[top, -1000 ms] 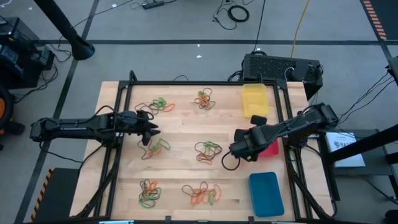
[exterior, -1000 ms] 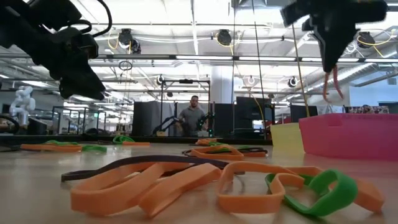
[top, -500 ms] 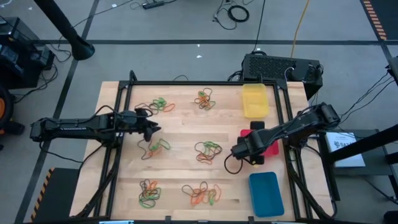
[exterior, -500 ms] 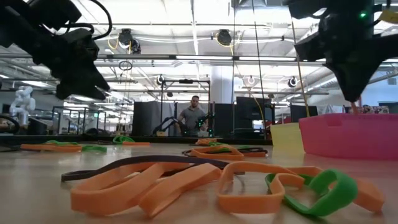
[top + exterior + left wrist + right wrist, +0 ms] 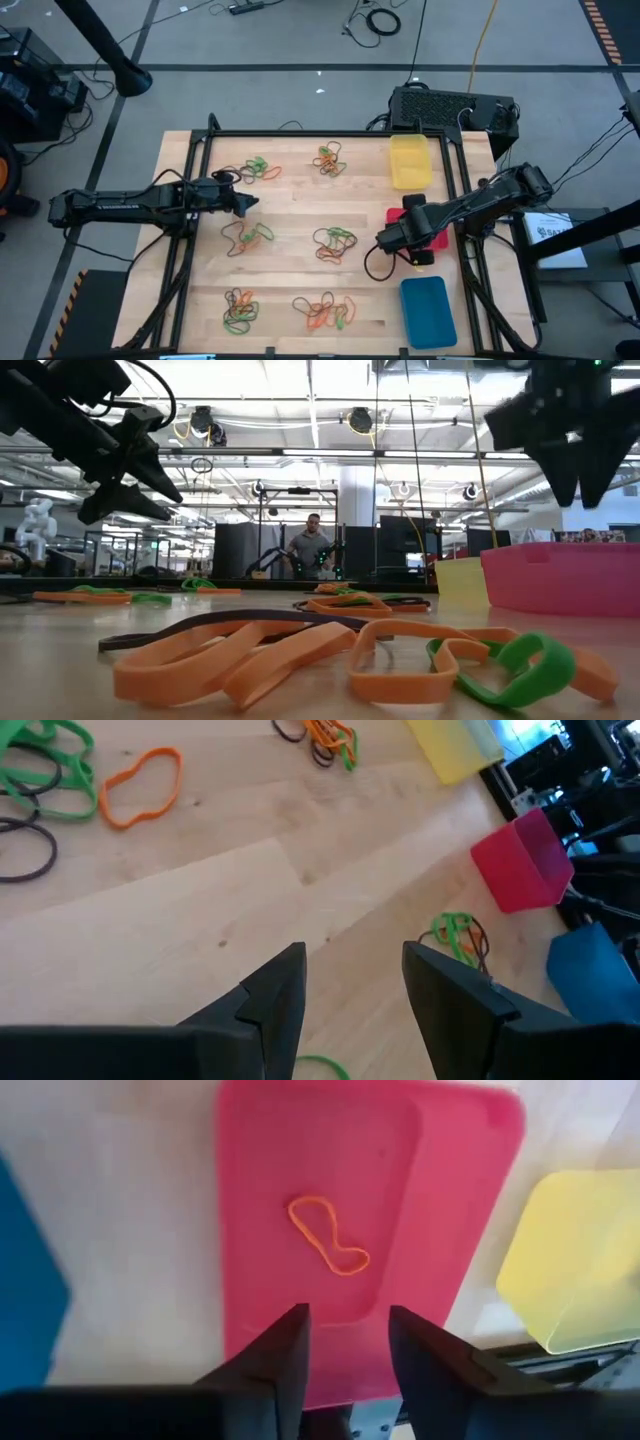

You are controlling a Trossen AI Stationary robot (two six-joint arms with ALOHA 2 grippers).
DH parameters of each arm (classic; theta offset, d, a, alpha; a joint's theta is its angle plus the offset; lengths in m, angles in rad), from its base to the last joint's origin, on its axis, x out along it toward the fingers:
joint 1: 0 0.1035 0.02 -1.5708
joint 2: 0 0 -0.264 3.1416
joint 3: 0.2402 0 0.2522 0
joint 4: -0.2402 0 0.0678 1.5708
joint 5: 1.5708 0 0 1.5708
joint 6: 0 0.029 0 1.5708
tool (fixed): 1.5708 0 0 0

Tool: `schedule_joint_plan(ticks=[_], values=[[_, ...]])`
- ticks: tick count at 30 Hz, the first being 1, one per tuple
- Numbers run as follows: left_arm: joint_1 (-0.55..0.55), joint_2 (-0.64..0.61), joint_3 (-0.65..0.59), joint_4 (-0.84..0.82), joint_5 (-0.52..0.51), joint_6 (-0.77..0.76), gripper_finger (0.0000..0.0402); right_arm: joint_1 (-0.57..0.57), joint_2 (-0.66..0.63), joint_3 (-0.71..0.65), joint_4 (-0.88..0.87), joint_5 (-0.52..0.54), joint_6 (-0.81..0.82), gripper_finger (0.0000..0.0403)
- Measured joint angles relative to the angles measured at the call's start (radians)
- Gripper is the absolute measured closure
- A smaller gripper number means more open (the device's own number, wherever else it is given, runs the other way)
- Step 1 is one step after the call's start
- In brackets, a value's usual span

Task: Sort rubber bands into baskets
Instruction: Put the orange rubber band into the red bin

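Observation:
My right gripper [image 5: 348,1348] is open and empty, pointing down above the red basket [image 5: 300,1170]; in the high view the gripper [image 5: 415,248] covers most of that basket [image 5: 437,238]. One orange rubber band [image 5: 328,1248] lies flat on the red basket's floor. My left gripper [image 5: 355,988] is open and empty above the table's left middle [image 5: 243,205], with a pile of bands [image 5: 250,237] just nearer the front. The yellow basket [image 5: 410,160] and the blue basket [image 5: 428,310] stand far and near of the red one.
Several piles of orange, green and dark bands lie on the wooden table [image 5: 290,205], at the far left [image 5: 255,168], far middle [image 5: 330,158], centre [image 5: 335,243] and front [image 5: 325,312]. A black box [image 5: 450,105] stands behind the table. A person [image 5: 312,550] stands far off.
My right gripper has gone toward the table's near edge over the red basket, dipped, opened and let go of an orange band, which now lies in the basket. My left gripper has risen a little and rolled about its own length.

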Motion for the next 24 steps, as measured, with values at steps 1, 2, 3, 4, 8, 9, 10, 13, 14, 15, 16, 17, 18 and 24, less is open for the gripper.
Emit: schedule_joint_plan(ticks=[1,2,3,4,8,9,10,13,14,15,16,17,18,24], values=[[0.0,0.0,0.0,0.0,-0.001,0.011,0.0227,0.0,-0.004,0.02,-0.005,-0.009,0.013,0.0264],[0.0,0.0,0.0,0.0,-0.002,0.028,0.0227,-0.001,-0.009,0.041,-0.001,-0.015,0.031,0.0261],[0.0,0.0,0.0,-0.001,-0.006,0.048,0.0227,-0.001,-0.011,0.066,0.01,-0.018,0.05,0.0258],[0.0,0.0,0.0,-0.001,-0.011,0.073,0.0227,-0.001,-0.011,0.092,0.03,-0.016,0.069,0.0257],[0.0,0.0,0.0,-0.003,-0.015,0.189,0.0227,0.0,-0.012,0.157,0.291,0.009,0.087,0.0255],[0.0,0.0,0.0,-0.007,-0.014,0.21,0.0227,0.0,-0.012,0.158,0.39,0.026,0.072,0.0255],[0.0,0.0,0.0,-0.012,-0.012,0.229,0.0227,-0.001,-0.012,0.158,0.491,0.049,0.053,0.0255],[0.0,0.0,0.0,-0.013,-0.011,0.272,0.0227,-0.024,-0.001,0.159,0.771,0.208,0.077,0.0259],[0.0,0.0,0.0,-0.013,-0.011,0.29,0.0227,-0.045,0.004,0.159,0.837,0.273,0.122,0.0262],[0.0,0.0,0.0,-0.013,-0.009,0.308,0.0227,-0.072,0.011,0.159,0.886,0.323,0.173,0.0265],[0.0,0.0,0.0,-0.011,-0.009,0.323,0.0227,-0.104,0.014,0.159,0.916,0.347,0.219,0.0268],[0.0,0.0,0.0,-0.01,-0.008,0.34,0.0227,-0.141,0.019,0.159,0.934,0.348,0.253,0.0271],[0.0,0.0,0.0,-0.01,-0.008,0.349,0.0227,-0.179,0.026,0.159,0.95,0.341,0.285,0.0274],[0.0,0.0,0.0,-0.01,0.058,0.401,0.0227,-0.412,0.1,0.159,0.987,0.252,0.477,0.0279]])
